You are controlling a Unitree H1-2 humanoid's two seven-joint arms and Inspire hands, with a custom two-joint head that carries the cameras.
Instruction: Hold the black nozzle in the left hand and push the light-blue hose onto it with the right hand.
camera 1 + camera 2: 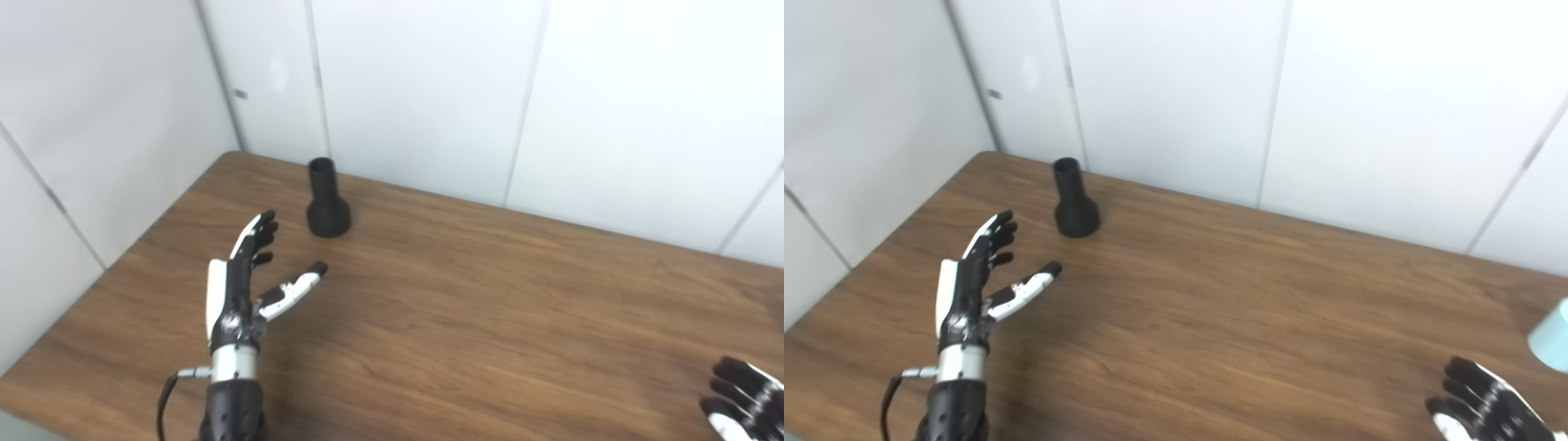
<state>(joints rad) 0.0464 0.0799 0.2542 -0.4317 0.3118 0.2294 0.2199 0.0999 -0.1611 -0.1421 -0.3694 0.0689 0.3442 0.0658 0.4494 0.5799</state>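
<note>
My left hand (245,288) reaches across the wooden table (490,318) toward the black nozzle (327,199), fingers spread and empty.

The nozzle stands upright on its wide base near the table's far left corner, close to the white wall (429,92), a little beyond my fingertips and not yet touched. To grip it well, I judge I should carry the hand forward, thumb on one side and fingers on the other, and close around the narrow upper neck without tipping it. My right hand (1488,404) waits low at the table's right edge, partly cut off, fingers apart, holding nothing. Just beyond it, at the picture's edge, shows a sliver of the light-blue hose (1552,337). Count: one nozzle, one hose, two hands.
</note>
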